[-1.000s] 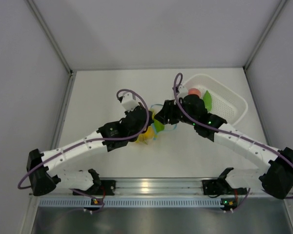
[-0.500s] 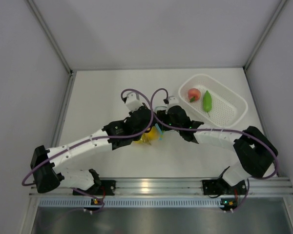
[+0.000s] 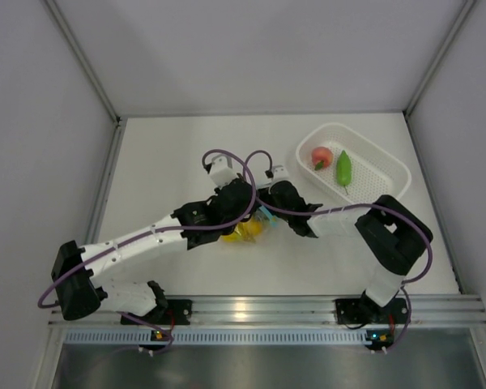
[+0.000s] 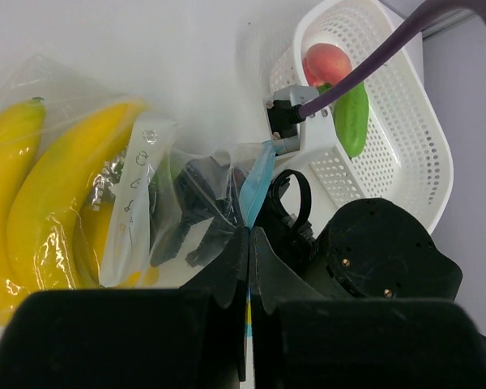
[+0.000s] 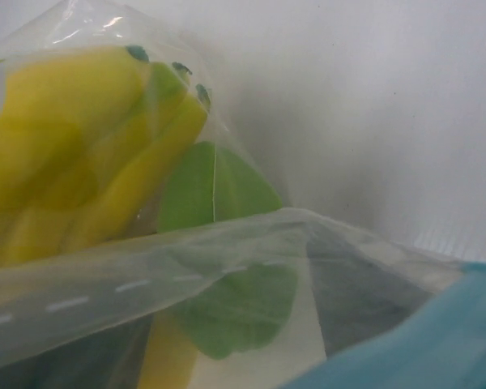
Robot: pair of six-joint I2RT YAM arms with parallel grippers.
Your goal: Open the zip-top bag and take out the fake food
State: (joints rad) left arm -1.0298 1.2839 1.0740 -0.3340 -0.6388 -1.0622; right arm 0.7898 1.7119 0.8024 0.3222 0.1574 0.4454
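- At the middle of the overhead view, the bag [image 3: 245,230] lies on the table [image 3: 178,154], with both arms meeting over it.
- Left gripper [image 4: 249,243]: fingers pressed together, pinching the bag's edge at the blue strip [image 4: 255,182], which runs up from between them in the left wrist view.
- Right gripper [image 3: 266,215]: it sits at the bag's mouth, just right of the left gripper. From the left wrist, dark shapes show through the clear plastic there, too blurred to make out. I cannot tell whether its fingers are spread or closed.
- Bananas [image 4: 57,186] fill the left side of the left wrist view, inside the crinkled plastic.
- From the right wrist, the camera looks through the plastic. The bananas are at upper left, a green leaf-shaped piece [image 5: 227,243] is at centre, and the blue strip crosses the lower right corner.
- Basket [image 3: 389,166] stands at the upper right of the table, well apart from the bag.
- Inside the basket lie a peach [image 3: 321,156] and, just right of it, a green pod [image 3: 343,168]. Both are out of the bag.
- The right arm is folded back on itself at the lower right of the overhead view.
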